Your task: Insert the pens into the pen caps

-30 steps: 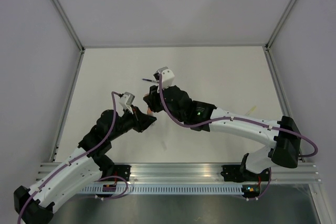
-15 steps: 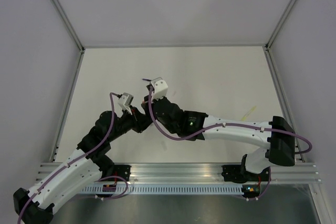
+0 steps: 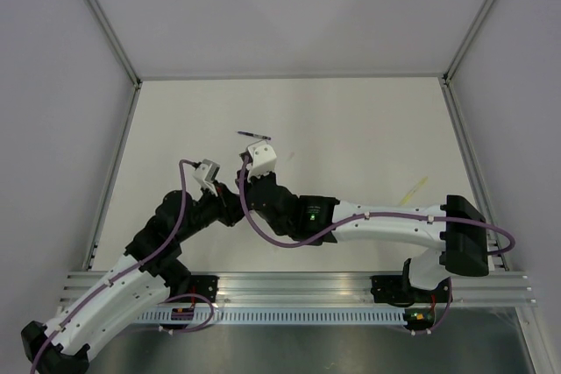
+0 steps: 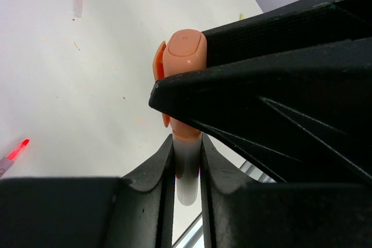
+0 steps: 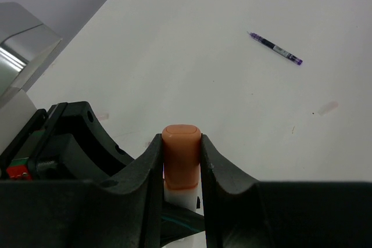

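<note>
My left gripper (image 4: 187, 143) is shut on the whitish barrel (image 4: 187, 169) of a pen. An orange-red pen cap (image 4: 183, 56) sits on that pen's end. My right gripper (image 5: 182, 143) is shut on the same cap (image 5: 181, 155), with the white barrel (image 5: 180, 194) showing just below it. In the top view the two grippers meet, the left (image 3: 226, 208) and the right (image 3: 244, 192), left of the table's middle. A dark purple pen (image 3: 254, 135) (image 5: 276, 49) lies on the table beyond them. A pale yellow pen (image 3: 412, 188) lies at the right. A red-pink pen tip (image 4: 16, 149) shows at the lower left.
The white table (image 3: 351, 129) is bounded by grey walls and aluminium posts (image 3: 131, 85). A metal rail (image 3: 298, 291) runs along the near edge. The right arm (image 3: 386, 216) stretches across the near middle. A small pale scrap (image 5: 328, 107) lies on the table.
Both grippers have barely moved, still joined at the pen and cap. The right arm has shifted slightly toward the near edge, and the purple pen now shows in full.
</note>
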Available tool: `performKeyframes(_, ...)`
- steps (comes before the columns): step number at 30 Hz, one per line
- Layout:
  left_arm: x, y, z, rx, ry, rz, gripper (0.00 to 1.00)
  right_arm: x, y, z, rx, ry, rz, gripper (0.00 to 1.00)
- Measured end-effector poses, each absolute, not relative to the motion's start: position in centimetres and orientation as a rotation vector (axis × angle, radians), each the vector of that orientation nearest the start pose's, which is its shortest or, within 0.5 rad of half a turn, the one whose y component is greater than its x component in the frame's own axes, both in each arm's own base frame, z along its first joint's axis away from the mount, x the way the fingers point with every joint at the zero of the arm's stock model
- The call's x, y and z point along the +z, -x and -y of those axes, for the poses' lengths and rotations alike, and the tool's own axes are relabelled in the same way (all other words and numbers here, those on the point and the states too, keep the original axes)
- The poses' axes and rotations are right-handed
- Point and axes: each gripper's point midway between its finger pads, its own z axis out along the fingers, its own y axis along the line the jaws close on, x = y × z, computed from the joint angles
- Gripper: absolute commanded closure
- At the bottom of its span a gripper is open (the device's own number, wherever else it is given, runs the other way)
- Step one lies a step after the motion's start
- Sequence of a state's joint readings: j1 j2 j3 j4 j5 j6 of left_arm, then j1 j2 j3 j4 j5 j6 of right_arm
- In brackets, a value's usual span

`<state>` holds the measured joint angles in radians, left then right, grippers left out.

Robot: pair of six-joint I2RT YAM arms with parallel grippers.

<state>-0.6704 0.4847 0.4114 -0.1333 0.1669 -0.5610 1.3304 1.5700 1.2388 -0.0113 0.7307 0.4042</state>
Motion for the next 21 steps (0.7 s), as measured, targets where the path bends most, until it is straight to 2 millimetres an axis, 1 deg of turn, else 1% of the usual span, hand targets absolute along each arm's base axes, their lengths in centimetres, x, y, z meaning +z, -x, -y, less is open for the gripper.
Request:
performKeyframes(5,19.6,-17.4,20.4,-1.028,-0.236,-1.861,0.98,24.7,-20.6,-42.3,0.571,0.363,-1.825,0.94)
performKeyframes(7,19.8,-17.2,20.5,-1.040,-0.244,-1.849,0.98,24.9,-20.3,-42.3,0.596,0.363,-1.826,0.91)
performKeyframes(10,20.2,-17.0,20.5,-1.052,-0.251,-1.832,0.98,25.4,-20.1,-42.3,0.621,0.359,-1.825,0.82)
performKeyframes(11,20.3,-16.9,20.5,-1.055,-0.252,-1.828,0.98,25.5,-20.0,-42.3,0.626,0.358,-1.825,0.77)
performKeyframes(14,20.3,-16.8,20.5,-1.060,-0.255,-1.818,0.98,25.4,-20.0,-42.3,0.629,0.362,-1.826,0.69)
performKeyframes(16,20.2,-16.7,20.4,-1.063,-0.257,-1.815,0.98,25.4,-19.9,-42.4,0.633,0.365,-1.830,0.65)
performKeyframes(17,20.2,-16.6,20.5,-1.067,-0.261,-1.813,0.98,25.4,-19.8,-42.4,0.637,0.368,-1.831,0.60)
performKeyframes(18,20.2,-16.5,20.5,-1.071,-0.264,-1.810,0.98,25.4,-19.7,-42.3,0.642,0.372,-1.833,0.58)
performKeyframes(21,21.0,-16.6,20.5,-1.083,-0.266,-1.773,0.98,25.5,-19.2,-42.0,0.646,0.387,-1.839,0.50)
